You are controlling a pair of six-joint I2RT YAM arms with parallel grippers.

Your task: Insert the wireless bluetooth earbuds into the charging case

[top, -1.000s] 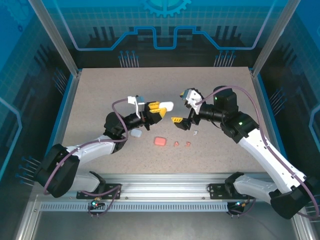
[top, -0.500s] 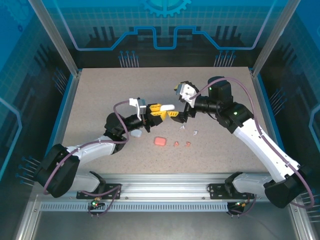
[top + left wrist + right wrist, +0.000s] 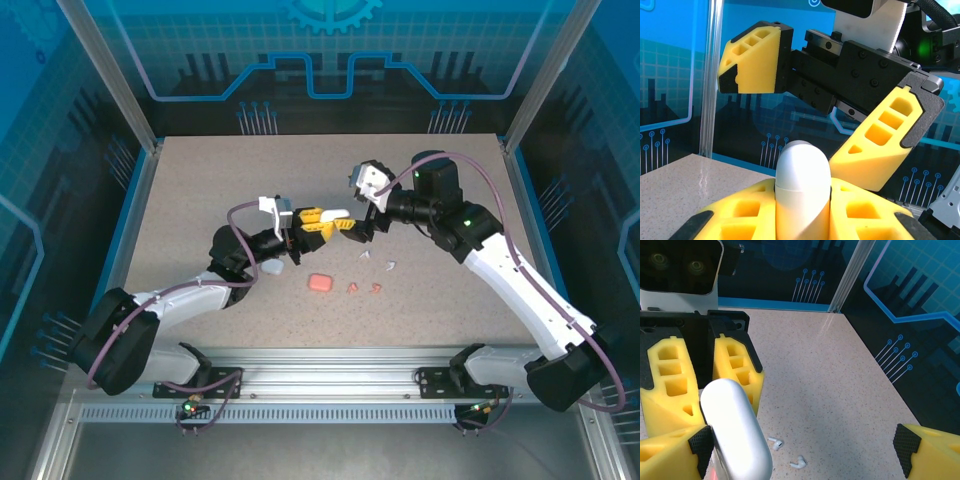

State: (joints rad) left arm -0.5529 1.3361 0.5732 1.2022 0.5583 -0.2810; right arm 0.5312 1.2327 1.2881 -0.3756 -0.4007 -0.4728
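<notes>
My left gripper point(image 3: 322, 217) is shut on a white charging case point(image 3: 338, 213), held off the table. In the left wrist view the case point(image 3: 802, 182) sticks up from between the yellow fingers point(image 3: 735, 215). My right gripper point(image 3: 353, 220) faces it, open wide. One of its fingers point(image 3: 887, 137) is close beside the case's tip, the other point(image 3: 752, 62) well apart. In the right wrist view the case point(image 3: 737, 437) lies just inside the left finger point(image 3: 665, 455). Two white earbuds point(image 3: 775, 443) point(image 3: 799, 463) lie on the table below, also seen from above point(image 3: 365, 256) point(image 3: 391, 265).
A salmon-pink case point(image 3: 320, 283) lies in front of the grippers with two pink earbuds point(image 3: 352, 287) point(image 3: 375, 288) to its right. A pale case point(image 3: 272, 267) sits by the left arm. The speckled table point(image 3: 200, 190) is walled by blue panels.
The right gripper has edged a little closer to the case that the left gripper holds. The left gripper has hardly moved and keeps its grip.
</notes>
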